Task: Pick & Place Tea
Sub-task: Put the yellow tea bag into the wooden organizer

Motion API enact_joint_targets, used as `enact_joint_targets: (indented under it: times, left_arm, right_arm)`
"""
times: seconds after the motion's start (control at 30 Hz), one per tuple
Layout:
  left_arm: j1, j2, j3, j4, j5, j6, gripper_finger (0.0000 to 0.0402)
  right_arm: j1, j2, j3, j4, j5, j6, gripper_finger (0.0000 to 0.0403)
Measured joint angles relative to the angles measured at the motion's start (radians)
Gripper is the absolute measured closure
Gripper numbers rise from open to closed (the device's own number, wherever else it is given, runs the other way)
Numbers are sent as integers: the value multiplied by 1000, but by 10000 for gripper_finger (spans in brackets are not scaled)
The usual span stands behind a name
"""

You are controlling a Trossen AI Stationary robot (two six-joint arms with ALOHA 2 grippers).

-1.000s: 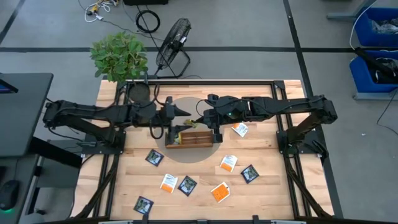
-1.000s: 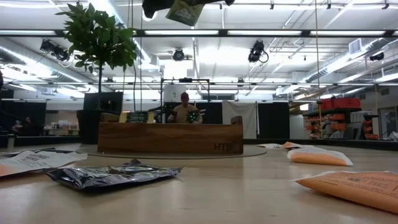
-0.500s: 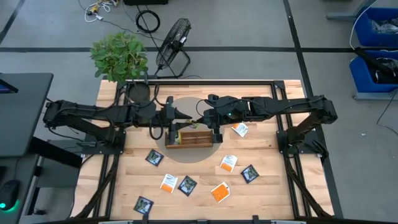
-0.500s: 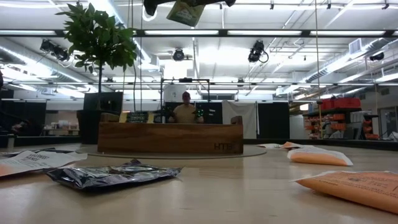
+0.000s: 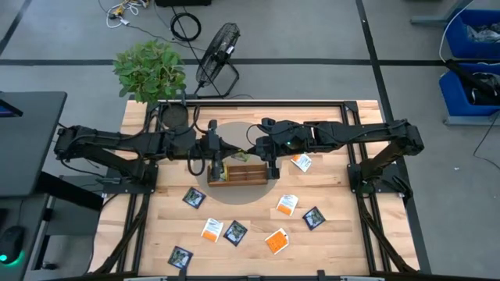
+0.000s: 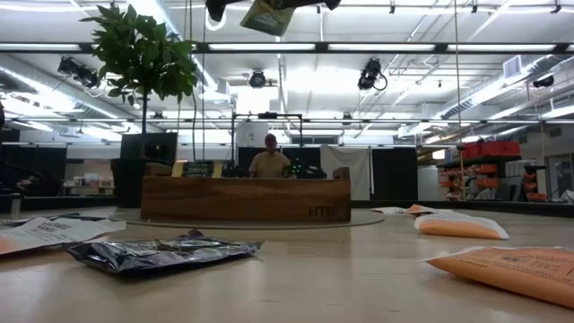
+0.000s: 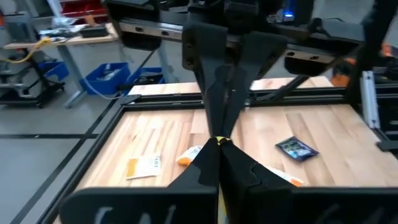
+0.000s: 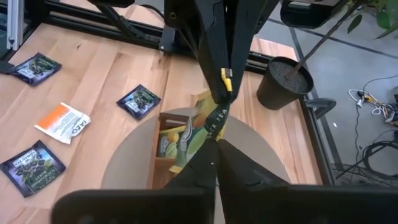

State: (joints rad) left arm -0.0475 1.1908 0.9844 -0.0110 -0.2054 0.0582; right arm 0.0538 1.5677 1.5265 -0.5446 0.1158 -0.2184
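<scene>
Between my two grippers, above long brown wooden tray [image 5: 237, 172]: yellow-green paper tea sachet [image 8: 200, 129]. Right gripper [image 8: 217, 142] pinches one edge, left gripper [image 8: 225, 84] clamped on opposite edge — handover grip, likely to reorient before tray drop.

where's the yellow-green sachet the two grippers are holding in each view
High view: the yellow-green sachet sits mid-table between the two grippers, above the wooden tray.
Low view: at the top edge, hanging high over the tray.
Left wrist view: only a thin yellow edge between shut fingers.
Right wrist view: centre, over the tray.
Shared landmark: the wooden tray.
</scene>
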Motion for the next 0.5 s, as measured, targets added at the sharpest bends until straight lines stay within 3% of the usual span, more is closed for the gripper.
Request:
enact_joint_targets:
  times: [0.3,0.5]
  left_arm:
    - [-29,-2,0,-110,-133,-26,400]
    - [-81,-7,0,-171,-272,-65,400]
  right_arm:
    - [1,-42,0,-80,6,31,307]
    - [1,-62,0,-212,33,148,273]
